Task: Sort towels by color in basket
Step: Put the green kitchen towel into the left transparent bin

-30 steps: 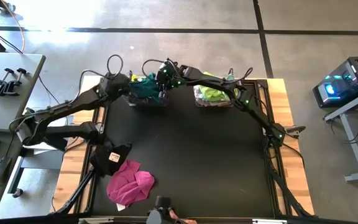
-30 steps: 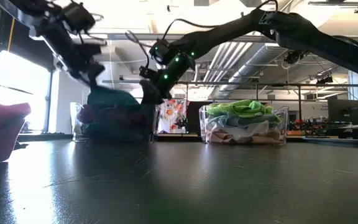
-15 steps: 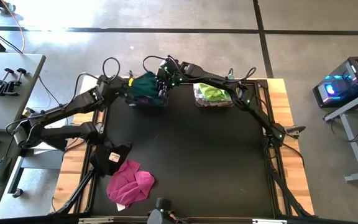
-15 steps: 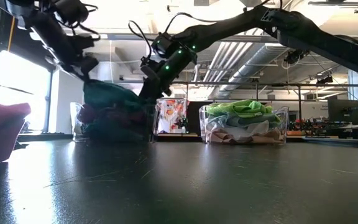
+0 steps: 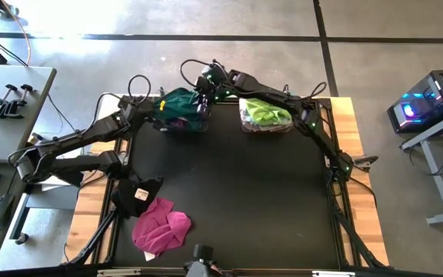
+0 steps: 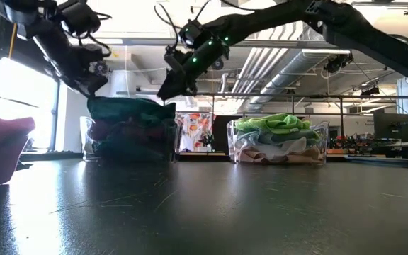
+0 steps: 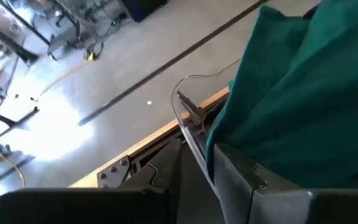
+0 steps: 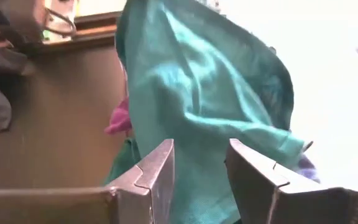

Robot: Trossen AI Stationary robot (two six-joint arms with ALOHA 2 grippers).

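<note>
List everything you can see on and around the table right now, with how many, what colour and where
Teal towel: one, teal, on top of the left bin's pile, far edge of the table.
Left bin: one, clear, holding dark, magenta and teal cloths.
Right bin: one, clear, far edge, holding lime green towels over pale ones.
Magenta towel: one, loose at the near left corner.
Black towel: one, with a white label, beside the magenta towel.
Table: one, black top, wood edges.
Desk: one, grey, left of the table, with clamps.
Computer: one, lit blue, at the right.
Left gripper: at the left bin's side.
Right gripper: open, above the teal towel.
</note>
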